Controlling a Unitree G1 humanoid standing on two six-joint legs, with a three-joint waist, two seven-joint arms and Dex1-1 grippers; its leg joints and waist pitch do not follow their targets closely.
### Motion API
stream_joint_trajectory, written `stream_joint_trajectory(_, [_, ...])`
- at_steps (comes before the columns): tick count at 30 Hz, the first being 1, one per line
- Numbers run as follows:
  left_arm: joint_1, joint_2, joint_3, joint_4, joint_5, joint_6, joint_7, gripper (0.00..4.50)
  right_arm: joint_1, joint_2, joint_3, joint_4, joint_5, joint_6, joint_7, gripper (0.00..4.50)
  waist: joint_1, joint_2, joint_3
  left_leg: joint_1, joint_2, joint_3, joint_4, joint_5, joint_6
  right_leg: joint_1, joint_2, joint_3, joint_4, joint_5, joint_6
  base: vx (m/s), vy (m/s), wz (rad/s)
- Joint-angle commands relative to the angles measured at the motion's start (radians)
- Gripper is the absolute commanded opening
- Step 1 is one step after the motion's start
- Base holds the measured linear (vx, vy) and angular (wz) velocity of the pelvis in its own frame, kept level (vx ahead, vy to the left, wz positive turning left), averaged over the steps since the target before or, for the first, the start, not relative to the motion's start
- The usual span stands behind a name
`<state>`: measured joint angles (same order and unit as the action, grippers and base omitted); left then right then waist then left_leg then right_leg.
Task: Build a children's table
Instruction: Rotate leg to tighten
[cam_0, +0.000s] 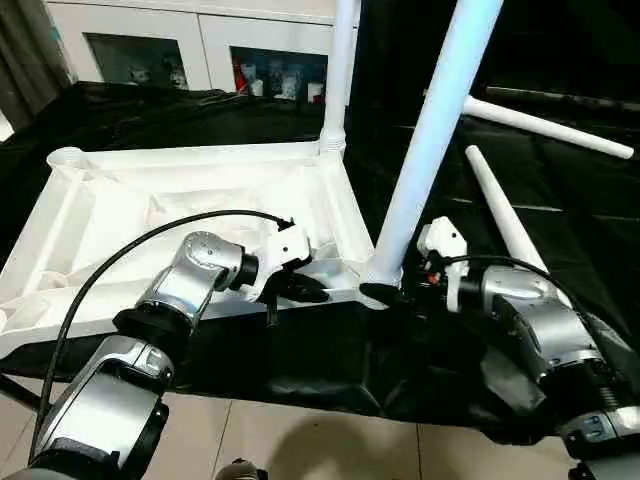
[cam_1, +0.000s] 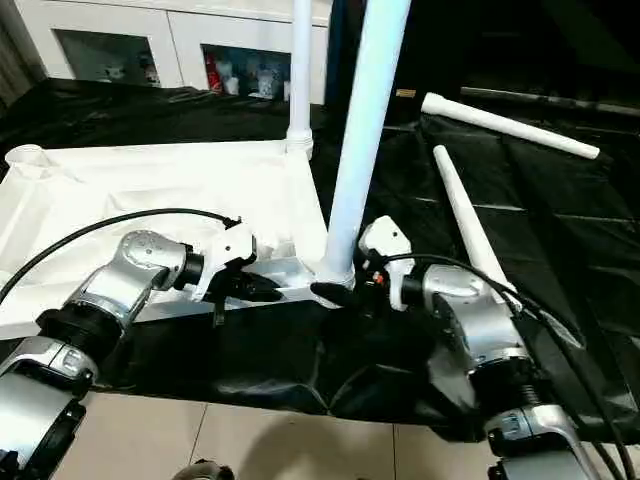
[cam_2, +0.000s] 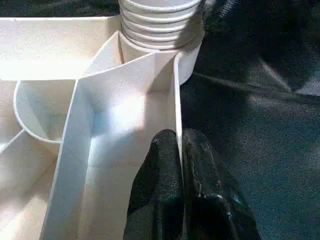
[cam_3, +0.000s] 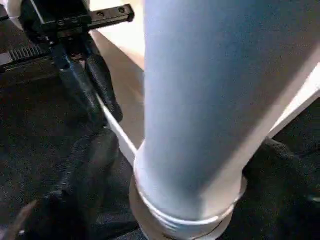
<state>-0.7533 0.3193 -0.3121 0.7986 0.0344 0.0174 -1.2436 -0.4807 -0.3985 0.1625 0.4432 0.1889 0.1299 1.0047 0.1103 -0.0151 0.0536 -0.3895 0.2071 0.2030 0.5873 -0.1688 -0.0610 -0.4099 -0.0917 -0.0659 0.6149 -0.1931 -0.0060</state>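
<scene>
Left eye view shows us the white plastic rectangular table top (cam_0: 190, 215) lying upside down, ribbed underside up, on the black-sheeted worktop (cam_0: 560, 190), toward its left side and reaching its near edge. We count four white tapered tubular legs. Two stand upright in round corner sockets: one at the far right corner of the top (cam_0: 340, 70), one at its near right corner (cam_0: 430, 140). Two more lie loose on the right side of the worktop, one further back (cam_0: 545, 127), one nearer and running toward us (cam_0: 505, 220).

Our left hand (cam_0: 300, 288) is clenched on the thin near rim wall of the table top, its two black fingers (cam_2: 167, 190) pinching the wall between them, just beside the near right socket. Our right hand (cam_1: 335, 293) sits at the foot of the near right leg, fingers spread to either side of the leg's ribbed base; we cannot tell whether they press on it.

Behind the worktop stands one white cabinet with glass doors (cam_0: 200, 45).
</scene>
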Motion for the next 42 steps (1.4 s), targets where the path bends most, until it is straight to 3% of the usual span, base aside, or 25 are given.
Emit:
stream_joint_trajectory(1, [-0.026,-0.017,0.007,-0.037,-0.021,-0.04,-0.024,0.0,-0.005,-0.001,0.013,-0.003,-0.019,0.003,0.004,3.48,-0.005,-0.005,-0.074,0.026,0.029,-0.011,-0.058,-0.131,0.066,0.056,-0.052,0.042,-0.053,-0.003,-0.256,0.0,0.0,0.0])
stream_joint_trajectory(8, [-0.024,-0.016,0.007,-0.035,-0.017,-0.042,-0.024,0.0,0.003,0.002,0.017,-0.006,-0.028,0.003,0.0,2.82,-0.005,-0.004,-0.074,0.026,0.029,-0.011,-0.056,-0.132,0.065,0.057,-0.052,0.042,-0.053,-0.01,-0.256,0.0,0.0,0.0])
stream_joint_trajectory(12, [-0.024,-0.015,0.007,-0.032,-0.016,-0.042,-0.024,0.0,0.01,0.007,0.018,0.003,-0.033,0.007,-0.016,2.74,-0.005,-0.004,-0.076,0.025,0.028,-0.011,-0.054,-0.115,0.072,0.058,-0.051,0.041,-0.049,0.017,-0.261,0.0,0.0,0.0])
stream_joint_trajectory(17, [-0.029,-0.027,0.016,-0.013,-0.005,-0.038,0.025,0.0,0.009,0.035,-0.008,0.077,-0.043,0.06,-0.094,2.66,-0.009,-0.001,-0.073,0.026,0.028,-0.011,-0.056,-0.143,0.062,0.055,-0.051,0.041,-0.054,-0.025,-0.26,0.0,0.0,0.0])
stream_joint_trajectory(20, [-0.047,-0.043,0.019,0.037,0.035,-0.024,0.14,0.0,0.0,0.069,-0.039,0.141,-0.05,0.094,-0.191,2.66,-0.014,-0.001,-0.067,0.033,0.028,-0.014,-0.063,-0.209,0.028,0.054,-0.054,0.042,-0.067,-0.127,-0.245,0.0,0.0,0.0])
stream_joint_trajectory(21, [-0.067,-0.069,0.03,0.087,0.056,0.005,0.255,0.0,-0.016,0.105,-0.06,0.195,-0.063,0.116,-0.302,2.65,-0.016,-0.001,-0.067,0.033,0.028,-0.014,-0.064,-0.22,0.02,0.053,-0.054,0.042,-0.07,-0.146,-0.24,0.0,0.0,0.0])
stream_joint_trajectory(23, [-0.095,-0.121,0.066,0.139,0.051,0.075,0.406,0.0,-0.046,0.162,-0.093,0.271,-0.073,0.148,-0.462,2.65,-0.025,0.001,-0.063,0.042,0.027,-0.017,-0.07,-0.277,-0.02,0.048,-0.056,0.042,-0.08,-0.245,-0.217,0.0,0.0,0.0])
stream_joint_trajectory(24, [-0.111,-0.162,0.094,0.16,0.036,0.126,0.496,0.0,-0.069,0.202,-0.118,0.319,-0.073,0.158,-0.567,2.65,-0.032,0.0,-0.06,0.038,0.024,-0.021,-0.072,-0.291,-0.038,0.048,-0.057,0.041,-0.082,-0.292,-0.209,0.0,0.0,0.0])
stream_joint_trajectory(26, [-0.128,-0.215,0.117,0.176,0.025,0.178,0.588,0.0,-0.105,0.249,-0.147,0.375,-0.07,0.152,-0.681,2.65,-0.035,0.003,-0.061,0.041,0.024,-0.023,-0.073,-0.306,-0.047,0.048,-0.059,0.04,-0.09,-0.337,-0.188,0.0,0.0,0.0])
stream_joint_trajectory(28, [-0.132,-0.229,0.12,0.179,0.024,0.189,0.608,0.0,-0.116,0.262,-0.156,0.391,-0.068,0.15,-0.71,2.64,-0.038,-0.001,-0.06,0.042,0.022,-0.024,-0.075,-0.321,-0.04,0.048,-0.058,0.039,-0.099,-0.355,-0.176,0.0,0.0,0.0])
stream_joint_trajectory(29, [-0.141,-0.281,0.126,0.177,0.023,0.208,0.665,0.0,-0.154,0.296,-0.165,0.441,-0.077,0.134,-0.792,2.64,-0.043,-0.008,-0.059,0.042,0.022,-0.021,-0.074,-0.327,-0.031,0.044,-0.058,0.041,-0.1,-0.353,-0.175,0.0,0.0,0.0])
stream_joint_trajectory(31, [-0.152,-0.324,0.129,0.183,0.021,0.219,0.69,0.0,-0.19,0.326,-0.172,0.491,-0.083,0.116,-0.843,2.64,-0.046,-0.004,-0.059,0.048,0.02,-0.022,-0.072,-0.341,-0.025,0.04,-0.058,0.04,-0.106,-0.386,-0.171,0.0,0.0,0.0])
stream_joint_trajectory(32, [-0.155,-0.338,0.126,0.182,0.024,0.221,0.694,0.0,-0.206,0.336,-0.173,0.51,-0.088,0.102,-0.856,2.64,-0.048,-0.005,-0.061,0.039,0.019,-0.024,-0.074,-0.319,-0.023,0.048,-0.057,0.039,-0.103,-0.365,-0.166,0.0,0.0,0.0])
stream_joint_trajectory(33, [-0.156,-0.345,0.119,0.179,0.033,0.219,0.698,0.0,-0.225,0.347,-0.176,0.533,-0.094,0.092,-0.866,2.64,-0.049,-0.01,-0.061,0.042,0.02,-0.022,-0.073,-0.316,-0.017,0.044,-0.055,0.039,-0.104,-0.349,-0.166,0.0,0.0,0.0])
stream_joint_trajectory(35, [-0.156,-0.347,0.113,0.174,0.043,0.217,0.702,0.0,-0.24,0.355,-0.178,0.551,-0.099,0.081,-0.872,2.64,-0.05,-0.006,-0.062,0.038,0.02,-0.023,-0.074,-0.305,-0.01,0.048,-0.055,0.038,-0.099,-0.327,-0.169,0.0,0.0,0.0])
stream_joint_trajectory(37, [-0.15,-0.332,0.107,0.165,0.05,0.204,0.703,0.0,-0.255,0.362,-0.186,0.564,-0.096,0.046,-0.854,2.64,-0.051,-0.008,-0.062,0.037,0.02,-0.022,-0.074,-0.301,-0.002,0.048,-0.055,0.038,-0.098,-0.311,-0.17,0.0,0.0,0.0])
stream_joint_trajectory(38, [-0.146,-0.322,0.102,0.162,0.056,0.193,0.697,0.0,-0.261,0.365,-0.199,0.568,-0.082,0.031,-0.843,2.64,-0.052,-0.017,-0.062,0.035,0.02,-0.021,-0.074,-0.294,0.004,0.049,-0.055,0.038,-0.098,-0.304,-0.169,0.0,0.0,0.0])
stream_joint_trajectory(39, [-0.144,-0.318,0.1,0.162,0.059,0.187,0.694,0.0,-0.262,0.366,-0.206,0.569,-0.075,0.027,-0.837,3.2,-0.049,-0.011,-0.063,0.036,0.02,-0.021,-0.074,-0.288,0.009,0.05,-0.056,0.039,-0.096,-0.296,-0.171,0.0,0.0,0.0])
stream_joint_trajectory(42, [-0.133,-0.291,0.087,0.157,0.072,0.153,0.664,0.0,-0.268,0.361,-0.223,0.556,-0.052,-0.001,-0.801,3.4,-0.049,-0.014,-0.063,0.033,0.021,-0.02,-0.074,-0.275,0.022,0.051,-0.057,0.039,-0.095,-0.288,-0.173,0.0,0.0,0.0])
